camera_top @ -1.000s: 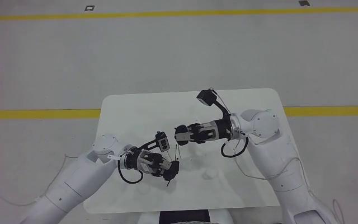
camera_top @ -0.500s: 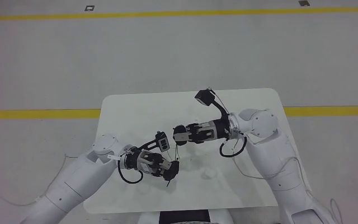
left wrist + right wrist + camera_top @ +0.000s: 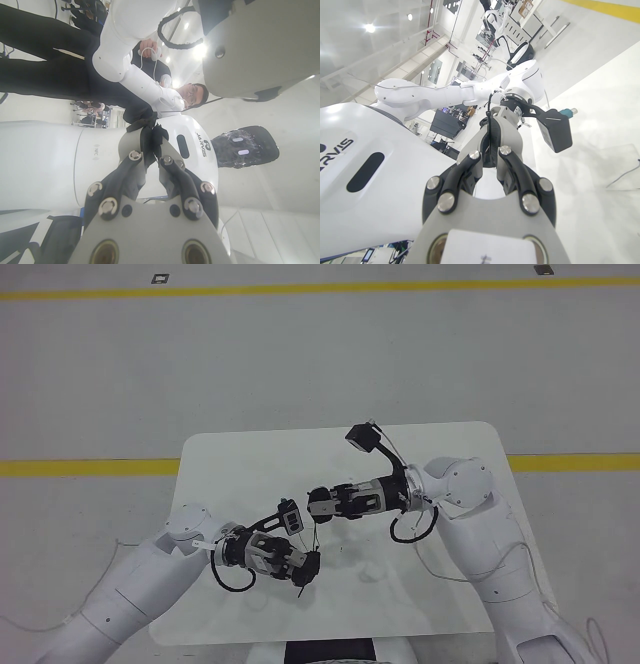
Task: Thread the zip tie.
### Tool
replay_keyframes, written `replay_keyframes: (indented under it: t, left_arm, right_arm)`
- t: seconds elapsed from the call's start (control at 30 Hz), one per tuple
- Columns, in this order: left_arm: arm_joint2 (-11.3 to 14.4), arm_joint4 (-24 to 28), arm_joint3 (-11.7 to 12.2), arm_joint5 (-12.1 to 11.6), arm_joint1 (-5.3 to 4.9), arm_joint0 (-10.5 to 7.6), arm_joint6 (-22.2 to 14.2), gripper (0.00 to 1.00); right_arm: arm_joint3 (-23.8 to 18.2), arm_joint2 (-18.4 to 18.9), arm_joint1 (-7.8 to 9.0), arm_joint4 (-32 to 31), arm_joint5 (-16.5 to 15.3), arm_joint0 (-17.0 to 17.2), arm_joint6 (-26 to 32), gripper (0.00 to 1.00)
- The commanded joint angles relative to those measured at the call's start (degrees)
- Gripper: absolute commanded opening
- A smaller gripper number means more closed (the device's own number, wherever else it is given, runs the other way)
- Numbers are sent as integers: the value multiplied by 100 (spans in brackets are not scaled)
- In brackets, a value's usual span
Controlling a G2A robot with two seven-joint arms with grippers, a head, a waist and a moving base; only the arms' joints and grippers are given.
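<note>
The zip tie is a thin black strap held in the air between my two grippers, above the front middle of the white table. My right gripper comes in from the right and is shut on the strap, which runs out past its fingertips. My left gripper sits just in front of it, shut on the tie, with a thin end sticking out sideways beyond its black pads. In the right wrist view the left gripper is right behind the strap.
A small pale, clear object lies on the table to the right of the grippers, and it has a thin dark strand beside it. The table's front edge is close under the left arm.
My right gripper has shifted slightly left, closer to the left gripper. The left arm has stayed where it was.
</note>
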State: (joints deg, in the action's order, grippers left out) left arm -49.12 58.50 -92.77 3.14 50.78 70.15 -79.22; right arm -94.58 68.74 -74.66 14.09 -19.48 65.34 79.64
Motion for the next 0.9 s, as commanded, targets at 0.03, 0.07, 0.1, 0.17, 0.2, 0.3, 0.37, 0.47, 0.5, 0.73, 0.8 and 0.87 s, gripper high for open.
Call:
replay_keyframes:
  t: [0.03, 0.07, 0.1, 0.17, 0.2, 0.3, 0.37, 0.47, 0.5, 0.73, 0.8, 0.87]
  left_arm:
    - [0, 0, 0, 0, 0, 0, 0, 0]
    - [0, 0, 0, 0, 0, 0, 0, 0]
    - [0, 0, 0, 0, 0, 0, 0, 0]
    - [0, 0, 0, 0, 0, 0, 0, 0]
    - [0, 0, 0, 0, 0, 0, 0, 0]
    - [0, 0, 0, 0, 0, 0, 0, 0]
    - [0, 0, 0, 0, 0, 0, 0, 0]
    - [0, 0, 0, 0, 0, 0, 0, 0]
    - [0, 0, 0, 0, 0, 0, 0, 0]
    - [22, 150, -96, 64, 25, 50, 88, 0]
    - [8, 203, -75, 75, 29, 45, 39, 0]
    - [-4, 278, -67, 91, 34, 50, -16, 0]
  right_arm:
    - [17, -7, -17, -17, 0, -2, 0, 0]
    - [29, -12, -22, -23, 0, -3, 0, 0]
    - [40, -18, -26, -31, 0, -7, 0, 0]
    - [64, -34, -35, -37, 0, -14, 0, 0]
    - [74, -45, -38, -45, 0, -18, 0, 0]
    - [106, -63, -44, -68, 0, -32, 0, 0]
    - [124, -69, -45, -83, 0, -39, 0, 0]
    - [139, -76, -42, -95, 0, -46, 0, 0]
    - [144, -76, -39, -99, 0, -48, 0, 0]
    - [120, -105, -13, -104, 0, -73, 0, 0]
    - [116, -109, -2, -93, 0, -74, 0, 0]
    - [106, -105, 15, -78, 0, -70, 0, 0]
